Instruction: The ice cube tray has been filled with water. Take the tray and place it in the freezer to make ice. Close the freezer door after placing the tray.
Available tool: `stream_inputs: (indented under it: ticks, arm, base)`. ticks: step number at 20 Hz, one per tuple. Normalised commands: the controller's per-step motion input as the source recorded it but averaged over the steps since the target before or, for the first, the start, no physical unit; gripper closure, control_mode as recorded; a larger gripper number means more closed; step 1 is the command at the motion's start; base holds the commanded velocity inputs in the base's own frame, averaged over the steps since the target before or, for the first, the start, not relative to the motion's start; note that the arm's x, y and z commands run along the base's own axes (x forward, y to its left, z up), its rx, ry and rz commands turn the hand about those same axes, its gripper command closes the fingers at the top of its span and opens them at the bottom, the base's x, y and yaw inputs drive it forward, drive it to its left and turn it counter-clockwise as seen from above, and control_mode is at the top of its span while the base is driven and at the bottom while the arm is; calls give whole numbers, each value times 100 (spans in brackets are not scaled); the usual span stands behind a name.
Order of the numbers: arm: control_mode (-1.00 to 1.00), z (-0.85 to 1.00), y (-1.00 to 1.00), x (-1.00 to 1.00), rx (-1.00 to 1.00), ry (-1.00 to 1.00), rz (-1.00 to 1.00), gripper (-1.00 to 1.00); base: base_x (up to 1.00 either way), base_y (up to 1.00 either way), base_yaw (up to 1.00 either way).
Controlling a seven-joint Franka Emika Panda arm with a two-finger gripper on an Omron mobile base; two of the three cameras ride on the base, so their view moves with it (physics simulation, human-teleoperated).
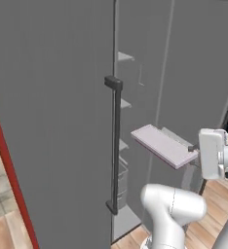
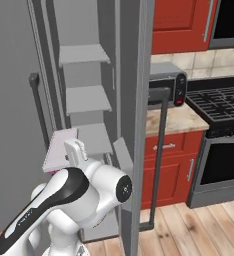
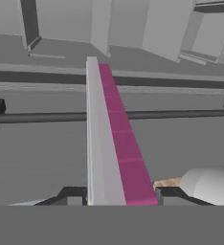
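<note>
Gripper (image 3: 119, 194) closed on the near end of one ice cube tray (image 1: 163, 144), holding it level in front of the open freezer (image 2: 84, 75), between the two dark bar handles, with three grey shelves visible inside.
</note>
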Motion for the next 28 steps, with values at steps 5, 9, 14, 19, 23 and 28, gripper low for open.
stream_inputs:
  ticks: [5,9,14,19,23,28]
  arm:
    - [100,0,0,0,0,0,0,100]
    - [100,0,0,0,0,0,0,100]
    - [100,0,0,0,0,0,0,100]
    - [100,0,0,0,0,0,0,100]
    - [100,0,0,0,0,0,0,100]
    - [100,0,0,0,0,0,0,100]
  base:
    - [38,11,-12]
    - [38,5,-10]
    - [34,1,-10]
    - [30,0,-8]
    - [30,0,-7]
    - [34,0,-5]
